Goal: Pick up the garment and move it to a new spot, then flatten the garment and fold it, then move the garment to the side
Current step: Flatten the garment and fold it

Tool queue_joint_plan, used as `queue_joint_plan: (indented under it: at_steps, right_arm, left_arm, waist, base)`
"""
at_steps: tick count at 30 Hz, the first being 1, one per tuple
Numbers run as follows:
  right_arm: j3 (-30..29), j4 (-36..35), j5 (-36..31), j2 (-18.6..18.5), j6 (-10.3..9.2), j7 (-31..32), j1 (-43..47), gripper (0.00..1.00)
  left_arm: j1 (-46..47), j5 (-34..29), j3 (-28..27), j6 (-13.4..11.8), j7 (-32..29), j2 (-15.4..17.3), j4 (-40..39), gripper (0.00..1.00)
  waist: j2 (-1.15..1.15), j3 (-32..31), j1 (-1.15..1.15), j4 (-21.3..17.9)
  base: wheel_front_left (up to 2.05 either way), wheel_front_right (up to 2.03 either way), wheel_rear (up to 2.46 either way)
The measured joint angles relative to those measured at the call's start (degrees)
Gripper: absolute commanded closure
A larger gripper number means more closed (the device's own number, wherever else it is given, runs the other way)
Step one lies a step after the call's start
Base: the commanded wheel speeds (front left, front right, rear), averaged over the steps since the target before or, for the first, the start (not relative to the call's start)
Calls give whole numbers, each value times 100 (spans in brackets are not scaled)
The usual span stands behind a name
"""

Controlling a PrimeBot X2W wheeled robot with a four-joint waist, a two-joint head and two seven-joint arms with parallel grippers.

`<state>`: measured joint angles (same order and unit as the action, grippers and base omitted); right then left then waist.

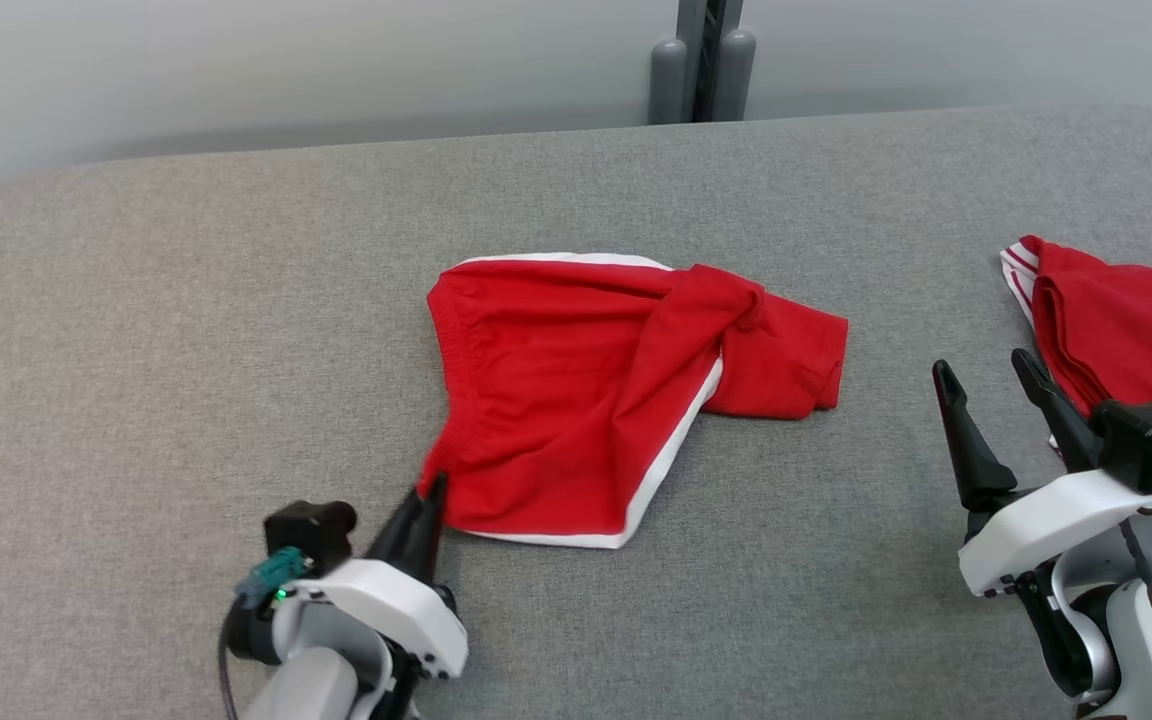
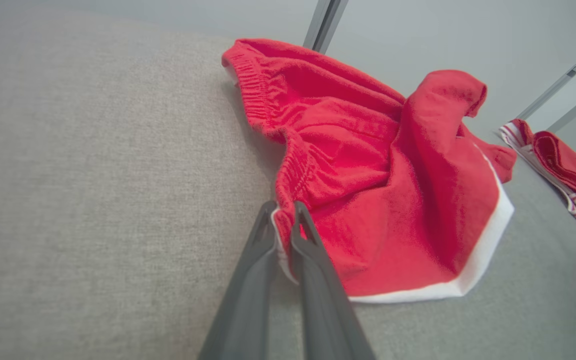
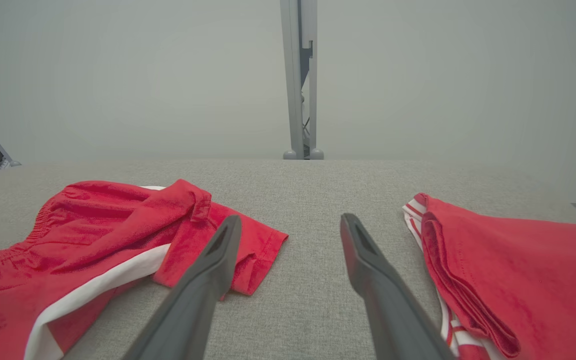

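The left claw (image 1: 435, 484) clamps the red shorts (image 1: 556, 400) at their waistband corner; right claw (image 1: 980, 362) gapes over table (image 1: 186, 300).

Free: bare counter (image 1: 136, 330), 8 to 11 o'clock of red shorts (image 1: 576, 400).
Obstacles: folded red garment (image 1: 1126, 320) at 3 o'clock; grey post (image 1: 701, 60) at 12.

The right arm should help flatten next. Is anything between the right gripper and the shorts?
Nothing visible: bare grey surface lies between the open right gripper and the shorts. The folded red garment sits on the gripper's other side, out of the way.
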<state>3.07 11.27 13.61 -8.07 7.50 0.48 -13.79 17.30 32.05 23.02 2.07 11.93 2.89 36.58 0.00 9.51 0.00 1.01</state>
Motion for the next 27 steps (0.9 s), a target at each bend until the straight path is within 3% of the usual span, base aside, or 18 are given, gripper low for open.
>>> queue_joint_plan:
  at_steps: [13, 14, 15, 21, 27]
  right_arm:
    - [442, 268, -25, 113, 0, 85, 35, 0]
    - [508, 321, -14, 123, 0, 132, 35, 0]
    - [569, 382, -22, 125, 0, 138, 35, 0]
    - [974, 660, 246, 172, 0, 327, 68, 0]
    - [1792, 653, 1031, 74, 0, 566, 225, 0]
  left_arm:
    - [48, -319, -1004, -617, 307, 348, -645, 100]
    - [-3, -354, -1025, -620, 305, 330, -660, 75]
    - [-52, -400, -1055, -649, 305, 311, -692, 0]
    - [-174, -586, -1176, -657, 307, 174, -882, 0]
    - [-304, -737, -1178, -413, 307, 90, -1065, 0]
  waist:
    - [0, -130, 0, 332]
    - [0, -139, 0, 363]
    - [0, -146, 0, 395]
    - [0, -186, 0, 542]
    - [0, -194, 0, 677]
  base:
    - [0, 0, 0]
    - [0, 0, 0]
    - [0, 0, 0]
    - [0, 0, 0]
    - [0, 0, 0]
